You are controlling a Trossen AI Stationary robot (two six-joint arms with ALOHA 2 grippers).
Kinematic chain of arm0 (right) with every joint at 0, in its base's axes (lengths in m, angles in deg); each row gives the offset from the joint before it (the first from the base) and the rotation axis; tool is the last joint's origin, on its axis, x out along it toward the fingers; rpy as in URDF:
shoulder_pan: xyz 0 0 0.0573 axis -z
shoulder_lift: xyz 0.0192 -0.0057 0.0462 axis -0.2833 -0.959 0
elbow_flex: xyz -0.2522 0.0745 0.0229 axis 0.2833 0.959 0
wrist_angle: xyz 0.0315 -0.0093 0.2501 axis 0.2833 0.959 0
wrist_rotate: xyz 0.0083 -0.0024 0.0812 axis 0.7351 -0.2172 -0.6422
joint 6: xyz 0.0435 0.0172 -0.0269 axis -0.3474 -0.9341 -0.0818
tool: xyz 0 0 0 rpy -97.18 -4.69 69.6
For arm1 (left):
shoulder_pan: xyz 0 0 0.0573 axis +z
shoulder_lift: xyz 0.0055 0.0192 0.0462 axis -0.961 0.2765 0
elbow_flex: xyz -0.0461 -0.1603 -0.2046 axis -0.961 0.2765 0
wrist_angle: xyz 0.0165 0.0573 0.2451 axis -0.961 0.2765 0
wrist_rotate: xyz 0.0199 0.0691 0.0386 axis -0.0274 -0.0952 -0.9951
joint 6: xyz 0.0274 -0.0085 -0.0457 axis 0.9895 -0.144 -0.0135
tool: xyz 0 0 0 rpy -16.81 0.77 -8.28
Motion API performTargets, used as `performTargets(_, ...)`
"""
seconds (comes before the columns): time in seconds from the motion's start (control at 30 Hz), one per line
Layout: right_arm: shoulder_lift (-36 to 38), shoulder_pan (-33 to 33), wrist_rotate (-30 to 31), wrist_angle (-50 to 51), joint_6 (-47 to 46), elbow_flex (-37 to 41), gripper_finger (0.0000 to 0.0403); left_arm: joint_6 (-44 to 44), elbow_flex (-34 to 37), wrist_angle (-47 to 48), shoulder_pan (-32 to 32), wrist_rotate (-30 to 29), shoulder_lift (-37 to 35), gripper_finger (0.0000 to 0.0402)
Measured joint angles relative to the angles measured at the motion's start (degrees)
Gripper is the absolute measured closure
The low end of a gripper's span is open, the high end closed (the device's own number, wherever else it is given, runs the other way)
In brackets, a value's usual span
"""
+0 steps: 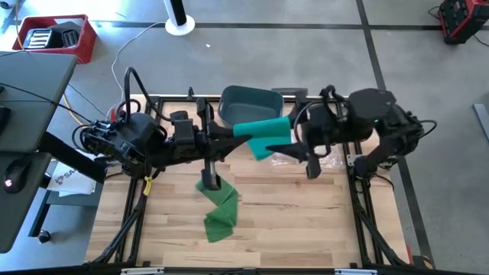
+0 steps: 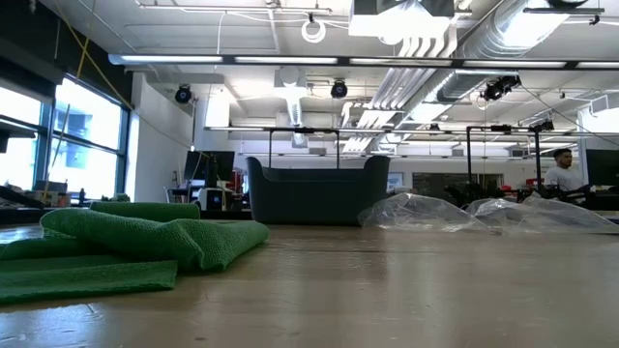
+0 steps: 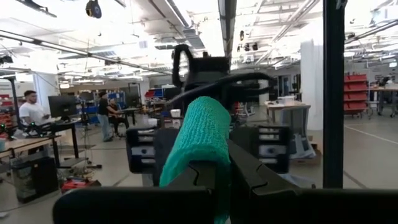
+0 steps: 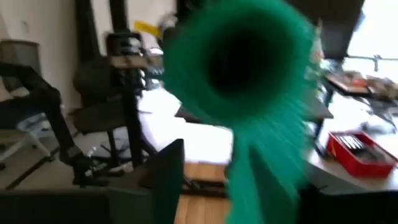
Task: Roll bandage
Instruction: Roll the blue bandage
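Two arms meet over the worktop, a green bandage roll between them.

High view: both arms reach inward, level above the worktop (image 1: 306, 229); the left claw (image 1: 238, 131) is pressed together, pinching the bandage (image 1: 263, 130) roll's end, and the right claw (image 1: 294, 131) faces the other end, with a separate folded heap below the left arm. Low view: that heap lies on the worktop, a dark bin (image 2: 314, 188) behind. Left wrist view: the roll stretches straight ahead from the pinching fingers. Right wrist view: spread fingers flank the roll's hollow end.

No readable text, label or number anywhere, save a few printed letters on the white paper at the left of the high view.
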Motion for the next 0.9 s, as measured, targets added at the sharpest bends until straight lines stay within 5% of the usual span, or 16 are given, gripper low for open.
performTargets(0.27, -2.33, -0.03, 3.89, -1.73, 1.61, 0.01, 0.0386, -0.98, 0.0, -0.18, 0.48, 0.44, 0.0, 0.0396)
performTargets(0.43, -2.05, -0.02, 8.39, 3.46, -1.58, -0.04, 0.0399, -0.72, 0.0, -2.82, 0.45, 0.46, -0.62, 0.0396)
performTargets(0.9, -5.17, -3.61, 7.29, 14.59, -7.61, -0.04, 0.0403, 3.76, 0.04, -4.85, 0.72, 0.11, -4.96, 0.0396)
